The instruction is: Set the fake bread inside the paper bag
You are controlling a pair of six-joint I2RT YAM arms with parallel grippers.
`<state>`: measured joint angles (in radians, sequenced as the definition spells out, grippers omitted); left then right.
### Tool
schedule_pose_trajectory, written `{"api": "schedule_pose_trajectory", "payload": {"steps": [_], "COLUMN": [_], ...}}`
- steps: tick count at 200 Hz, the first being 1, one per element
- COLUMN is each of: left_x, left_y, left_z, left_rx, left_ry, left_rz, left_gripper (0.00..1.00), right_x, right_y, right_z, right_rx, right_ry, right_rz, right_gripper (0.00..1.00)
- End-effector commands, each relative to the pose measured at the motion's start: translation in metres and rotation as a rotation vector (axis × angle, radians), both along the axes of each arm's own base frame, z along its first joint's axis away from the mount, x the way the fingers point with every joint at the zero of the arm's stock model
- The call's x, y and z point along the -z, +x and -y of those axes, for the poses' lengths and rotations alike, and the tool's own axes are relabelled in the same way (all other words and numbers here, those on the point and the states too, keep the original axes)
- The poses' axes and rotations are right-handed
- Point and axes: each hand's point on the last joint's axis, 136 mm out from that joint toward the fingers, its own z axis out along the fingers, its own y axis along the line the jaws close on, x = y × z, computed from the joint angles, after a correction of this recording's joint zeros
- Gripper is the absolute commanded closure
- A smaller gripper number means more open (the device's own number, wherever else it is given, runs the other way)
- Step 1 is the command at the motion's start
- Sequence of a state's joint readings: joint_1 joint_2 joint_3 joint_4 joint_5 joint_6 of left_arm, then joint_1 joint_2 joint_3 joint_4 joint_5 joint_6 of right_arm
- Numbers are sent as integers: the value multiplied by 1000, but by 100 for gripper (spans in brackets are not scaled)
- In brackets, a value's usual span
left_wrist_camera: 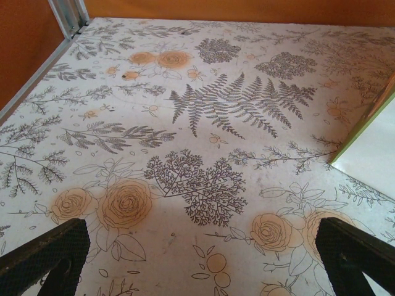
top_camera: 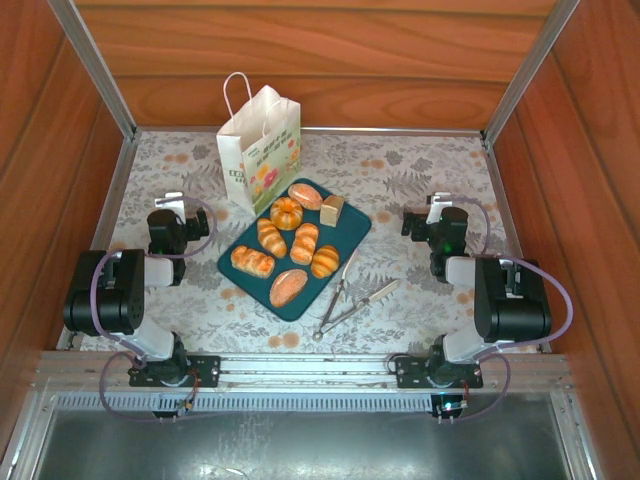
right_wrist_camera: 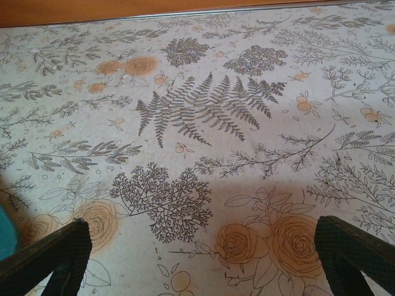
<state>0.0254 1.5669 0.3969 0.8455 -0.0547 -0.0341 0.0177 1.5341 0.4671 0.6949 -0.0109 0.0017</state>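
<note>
Several glossy golden fake breads lie on a dark teal tray: a pumpkin bun, an oval loaf, a tan slice, ridged rolls and another oval loaf. The white paper bag stands upright and open just behind the tray's far left corner. Its lower edge shows at the right of the left wrist view. My left gripper hovers left of the tray, open and empty. My right gripper hovers right of the tray, open and empty over the floral cloth.
Metal tongs lie on the cloth by the tray's near right edge. The tray's teal rim shows at the left edge of the right wrist view. Wooden walls and metal posts enclose the table on three sides.
</note>
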Motion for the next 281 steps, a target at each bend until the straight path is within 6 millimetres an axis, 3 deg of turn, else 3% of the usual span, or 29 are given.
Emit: {"api": "schedule_pose_trajectory", "payload": {"steps": [1,33,77,105,129,156,193,232,281], "left_x": [-6,-12,-32,-52,-81,-107,-125,-121,-115], "left_y": [-2,-1,-6,-13,-22,-33,-54,-70,-65], "left_z": [0,-5,-12,-22,-32,-36,-28,-16,1], "left_rx": [0,-29,-72,-132,-218,-285,-310,-302,-246], "left_ry": [-13,-9,1,4,-51,-173,-309,-343,-363], "left_rz": [22,40,77,101,162,187,127,-78,-219], "left_gripper": [0,0,0,0,0,0,0,0,0], "right_x": [-8,-12,-44,-68,-84,-98,-115,-103,-73], "right_y": [3,1,-5,-8,-22,-27,-54,-105,-168], "right_z": [3,10,17,34,54,22,-28,-74,-114], "right_rx": [7,52,93,232,463,305,126,122,259], "right_ry": [0,3,-4,52,233,351,574,647,620], "right_rz": [25,55,39,-39,-120,-183,-303,-563,-838], "right_gripper": [0,0,0,0,0,2,25,28,23]}}
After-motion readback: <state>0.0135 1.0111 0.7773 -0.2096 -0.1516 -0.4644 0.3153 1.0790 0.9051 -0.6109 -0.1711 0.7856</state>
